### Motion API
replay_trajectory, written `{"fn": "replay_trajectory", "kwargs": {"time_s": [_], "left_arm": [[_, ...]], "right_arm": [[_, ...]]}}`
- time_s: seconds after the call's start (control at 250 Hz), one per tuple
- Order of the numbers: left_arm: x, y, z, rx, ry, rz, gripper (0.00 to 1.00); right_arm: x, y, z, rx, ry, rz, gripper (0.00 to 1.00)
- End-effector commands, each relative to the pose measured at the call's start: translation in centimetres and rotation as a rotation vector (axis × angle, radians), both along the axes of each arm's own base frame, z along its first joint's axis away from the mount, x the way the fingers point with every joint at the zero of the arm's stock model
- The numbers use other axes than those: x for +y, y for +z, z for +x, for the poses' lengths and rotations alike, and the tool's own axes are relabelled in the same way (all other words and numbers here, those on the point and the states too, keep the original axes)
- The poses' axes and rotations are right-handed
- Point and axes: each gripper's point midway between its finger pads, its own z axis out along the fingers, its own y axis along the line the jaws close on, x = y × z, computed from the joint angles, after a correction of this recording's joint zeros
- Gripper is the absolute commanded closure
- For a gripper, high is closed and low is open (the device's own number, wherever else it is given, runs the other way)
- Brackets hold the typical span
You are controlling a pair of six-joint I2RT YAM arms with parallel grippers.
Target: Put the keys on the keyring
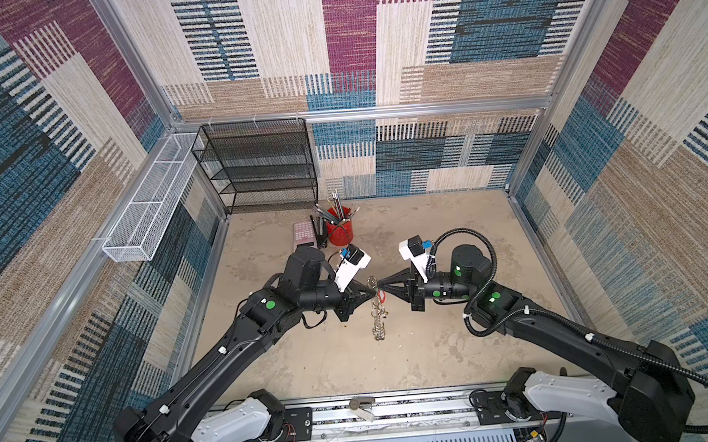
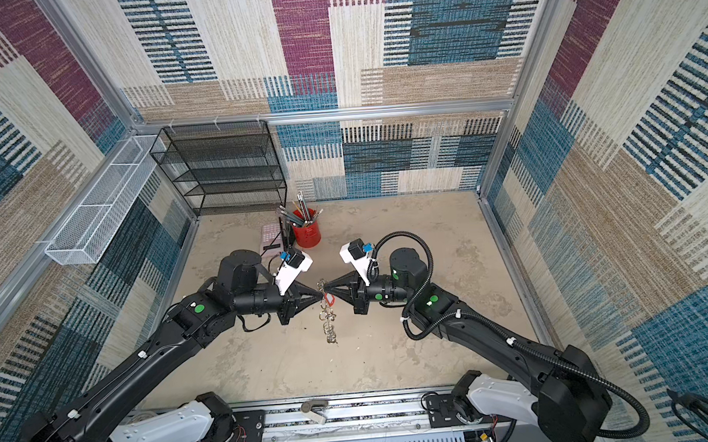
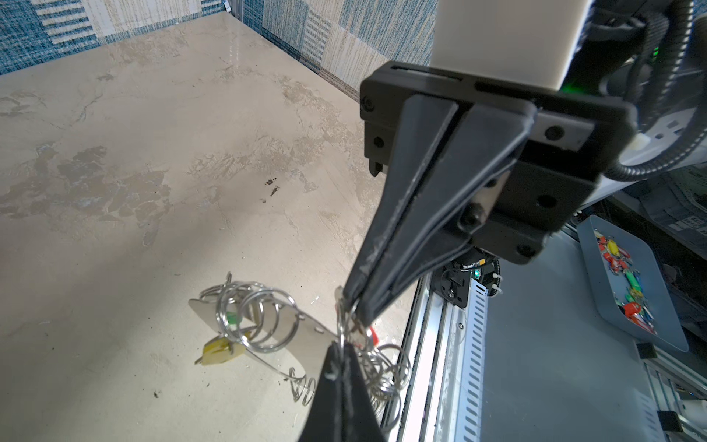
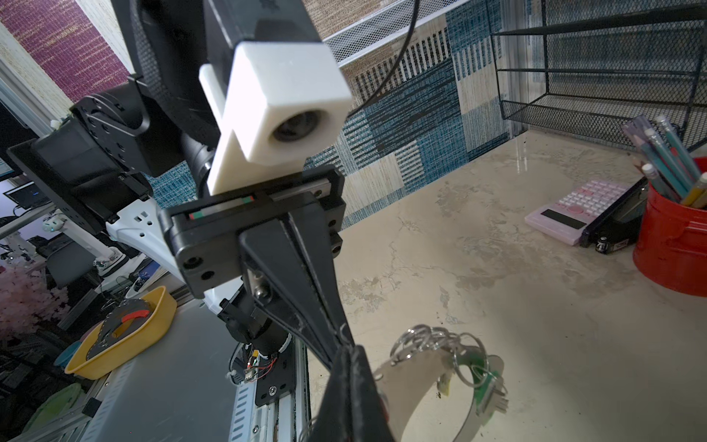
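Red cup (image 1: 340,236) — pencils (image 1: 336,208) inside; grey tray (image 3: 587,239) — keys (image 3: 627,275); left gripper (image 1: 373,294), right gripper (image 1: 380,289) both clamped on keyring (image 1: 377,317).

Both top views: high above near edge of table (image 1: 434,351), tilted down and forward, far off, whole tabletop in frame; nearly same picture, shifted sideways. Left wrist view: very close, facing right gripper (image 3: 354,308) across keyring (image 3: 302,336). Right wrist view: very close, facing left gripper (image 4: 343,338). Shared by all four: keyring.
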Motion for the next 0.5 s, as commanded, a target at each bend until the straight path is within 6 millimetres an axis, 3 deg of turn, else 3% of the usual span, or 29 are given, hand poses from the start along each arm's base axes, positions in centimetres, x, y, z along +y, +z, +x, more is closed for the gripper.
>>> {"fn": "replay_trajectory", "kwargs": {"time_s": [0.0,0.496], "left_arm": [[-0.2,1.0,-0.2,-0.006,-0.009,-0.033,1.0],[0.1,1.2,-0.7,-0.001,0.006,-0.065,1.0]], "right_arm": [[0.0,0.5,0.7,-0.029,-0.033,0.005,1.0],[-0.5,-0.3,2.1,-0.008,-0.131,-0.017,1.0]]}}
